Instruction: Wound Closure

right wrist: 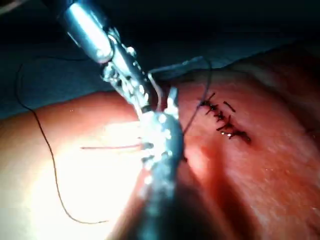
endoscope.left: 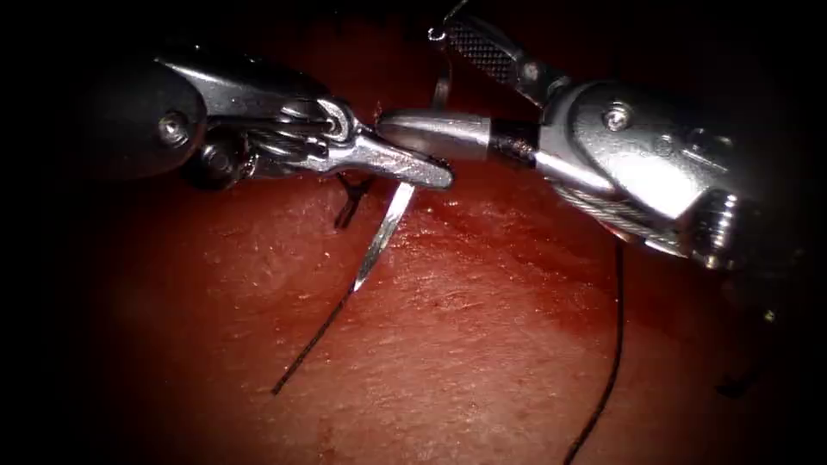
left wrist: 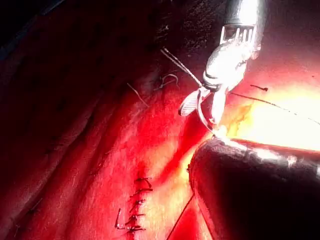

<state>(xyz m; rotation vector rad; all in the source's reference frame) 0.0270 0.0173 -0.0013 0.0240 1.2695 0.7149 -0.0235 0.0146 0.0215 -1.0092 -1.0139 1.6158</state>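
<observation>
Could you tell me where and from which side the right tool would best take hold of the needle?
The left tool holds the needle partway along; the bare shaft slants down-left, above the tissue. Probably grip the thread-end part, above those jaws, coming from the right, where the right tool waits with open jaws.

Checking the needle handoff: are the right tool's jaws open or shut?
Open. In the endoscope view the right tool has one jaw raised and one level; the left tool holds the needle above the tissue.
</observation>
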